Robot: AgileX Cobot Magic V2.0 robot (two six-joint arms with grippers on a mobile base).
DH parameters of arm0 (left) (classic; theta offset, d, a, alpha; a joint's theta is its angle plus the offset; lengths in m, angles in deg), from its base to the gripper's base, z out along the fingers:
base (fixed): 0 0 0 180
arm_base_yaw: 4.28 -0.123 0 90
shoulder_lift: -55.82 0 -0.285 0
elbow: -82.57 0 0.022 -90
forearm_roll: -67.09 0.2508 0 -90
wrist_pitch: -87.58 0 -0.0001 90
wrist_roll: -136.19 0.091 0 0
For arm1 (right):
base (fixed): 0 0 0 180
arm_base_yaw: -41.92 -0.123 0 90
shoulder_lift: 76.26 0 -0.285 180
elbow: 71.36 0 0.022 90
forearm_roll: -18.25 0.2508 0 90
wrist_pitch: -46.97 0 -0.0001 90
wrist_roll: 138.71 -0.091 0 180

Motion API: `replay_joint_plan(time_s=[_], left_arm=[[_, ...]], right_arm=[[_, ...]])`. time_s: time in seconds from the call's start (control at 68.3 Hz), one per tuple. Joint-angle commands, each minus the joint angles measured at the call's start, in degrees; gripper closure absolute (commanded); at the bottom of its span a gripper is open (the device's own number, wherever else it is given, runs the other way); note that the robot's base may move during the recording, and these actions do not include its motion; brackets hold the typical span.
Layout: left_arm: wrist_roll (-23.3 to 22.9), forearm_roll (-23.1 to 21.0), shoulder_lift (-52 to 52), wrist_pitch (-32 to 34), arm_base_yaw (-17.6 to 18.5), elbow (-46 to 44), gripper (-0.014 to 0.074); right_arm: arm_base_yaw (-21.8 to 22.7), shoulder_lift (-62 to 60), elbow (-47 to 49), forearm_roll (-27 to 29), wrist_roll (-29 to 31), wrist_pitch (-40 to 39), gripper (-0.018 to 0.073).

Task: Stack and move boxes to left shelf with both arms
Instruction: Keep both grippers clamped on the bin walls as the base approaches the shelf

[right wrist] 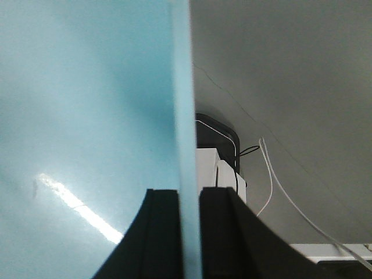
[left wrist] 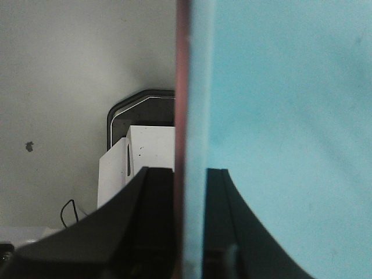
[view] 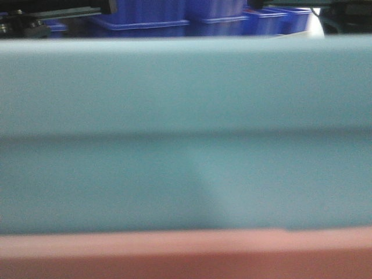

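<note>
Blue box (view: 186, 93) sat nested in pink box (view: 186, 256).
Left tool (left wrist: 189, 174) pinched both walls together; right tool (right wrist: 189, 195) pinched the blue wall; dark blue bins (view: 139, 23) far behind.

The left gripper (left wrist: 190, 174) rises from six o'clock in its wrist view, black fingers (left wrist: 154, 221) clamped flat on either side of a wall of the boxes (left wrist: 279, 116). The right gripper (right wrist: 189, 195) stands likewise at six o'clock, pinching a wall too.
</note>
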Motion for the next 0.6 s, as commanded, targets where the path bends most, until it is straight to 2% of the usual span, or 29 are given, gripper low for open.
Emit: replay_joint_plan(time_s=[0.0,0.586], left_arm=[[-0.4,-0.7,-2.2,-6.4,0.4,-1.6,0.0608],[-0.4,-0.7,-2.2,-6.4,0.4,-1.6,0.0608]], right_arm=[[0.0,-2.0,1.6,-1.3,0.0,2.7,0.0493],[0.0,-2.0,1.6,-1.3,0.0,2.7,0.0493]])
